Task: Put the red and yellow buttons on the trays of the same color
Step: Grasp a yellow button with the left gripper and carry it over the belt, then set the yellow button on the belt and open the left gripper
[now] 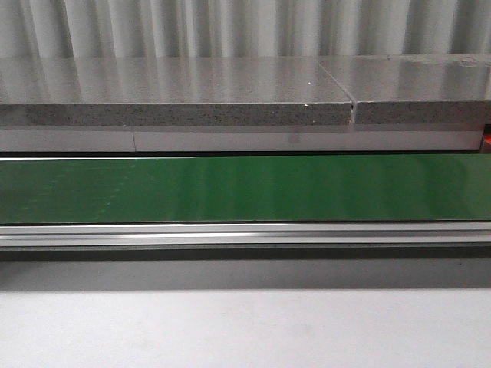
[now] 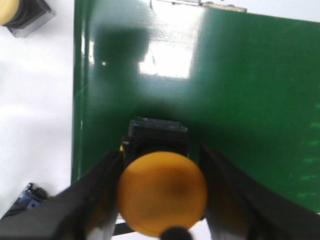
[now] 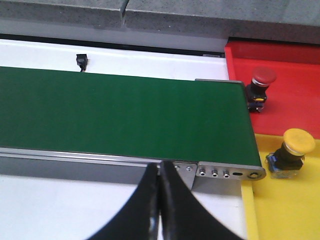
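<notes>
In the left wrist view my left gripper [image 2: 161, 165] is shut on a yellow button [image 2: 162, 192] with a black base. It holds the button over the near end of the green belt [image 2: 240, 90]. Another yellow button [image 2: 10, 11] stands on the white table beside the belt. In the right wrist view my right gripper [image 3: 160, 172] is shut and empty, in front of the belt's metal rail. A red button [image 3: 262, 80] stands on the red tray [image 3: 295, 55]. A yellow button [image 3: 296, 144] stands on the yellow tray [image 3: 295, 215]. Neither gripper shows in the front view.
The green conveyor belt [image 1: 245, 188] runs across the front view, with a metal rail [image 1: 245, 234] in front and a grey stone ledge [image 1: 176, 96] behind. A small black part [image 3: 81, 61] lies on the white surface beyond the belt. A dark blue-black object [image 2: 27, 197] lies beside my left fingers.
</notes>
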`<state>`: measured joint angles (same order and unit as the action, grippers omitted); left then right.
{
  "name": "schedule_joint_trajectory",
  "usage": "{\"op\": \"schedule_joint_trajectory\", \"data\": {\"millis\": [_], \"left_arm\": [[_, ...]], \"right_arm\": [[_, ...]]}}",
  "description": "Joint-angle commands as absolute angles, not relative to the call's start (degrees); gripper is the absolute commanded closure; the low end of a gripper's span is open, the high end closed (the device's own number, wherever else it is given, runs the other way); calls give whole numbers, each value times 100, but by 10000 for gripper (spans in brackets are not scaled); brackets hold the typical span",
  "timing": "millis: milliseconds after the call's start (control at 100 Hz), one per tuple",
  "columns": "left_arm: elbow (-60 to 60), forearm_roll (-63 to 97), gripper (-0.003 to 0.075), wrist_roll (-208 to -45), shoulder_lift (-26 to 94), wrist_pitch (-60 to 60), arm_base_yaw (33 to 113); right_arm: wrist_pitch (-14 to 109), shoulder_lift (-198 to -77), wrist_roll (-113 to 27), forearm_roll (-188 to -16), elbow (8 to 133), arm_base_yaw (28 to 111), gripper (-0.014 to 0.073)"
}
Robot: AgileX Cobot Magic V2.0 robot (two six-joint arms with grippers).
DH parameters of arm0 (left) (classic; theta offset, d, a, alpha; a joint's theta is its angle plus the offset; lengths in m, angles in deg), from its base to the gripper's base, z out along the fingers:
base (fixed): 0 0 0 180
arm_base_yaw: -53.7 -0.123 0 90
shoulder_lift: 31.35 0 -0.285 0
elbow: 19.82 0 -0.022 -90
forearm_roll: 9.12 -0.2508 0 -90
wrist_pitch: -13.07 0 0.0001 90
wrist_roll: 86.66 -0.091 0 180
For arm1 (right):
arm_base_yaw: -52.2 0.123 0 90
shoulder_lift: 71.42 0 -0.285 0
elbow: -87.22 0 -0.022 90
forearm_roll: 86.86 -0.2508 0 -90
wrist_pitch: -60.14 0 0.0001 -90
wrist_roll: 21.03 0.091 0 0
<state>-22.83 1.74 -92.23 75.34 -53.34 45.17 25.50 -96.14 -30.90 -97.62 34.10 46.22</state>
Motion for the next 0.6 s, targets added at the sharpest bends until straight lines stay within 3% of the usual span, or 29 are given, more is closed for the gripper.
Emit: {"op": "schedule_joint_trajectory", "data": {"millis": [0, 100, 590], "left_arm": [[-2520, 332, 254, -9230, 7334, -5255, 4552], [-2675, 533, 171, -9230, 7304, -5241, 4552], [-2902, 395, 174, -9068, 6247, -5627, 4419]], "right_arm": [[2937, -9668, -3098, -9810, 3554, 4630, 660], [2937, -9668, -3098, -9810, 3554, 4630, 660], [2937, -9668, -3098, -9810, 3554, 4630, 660]]}}
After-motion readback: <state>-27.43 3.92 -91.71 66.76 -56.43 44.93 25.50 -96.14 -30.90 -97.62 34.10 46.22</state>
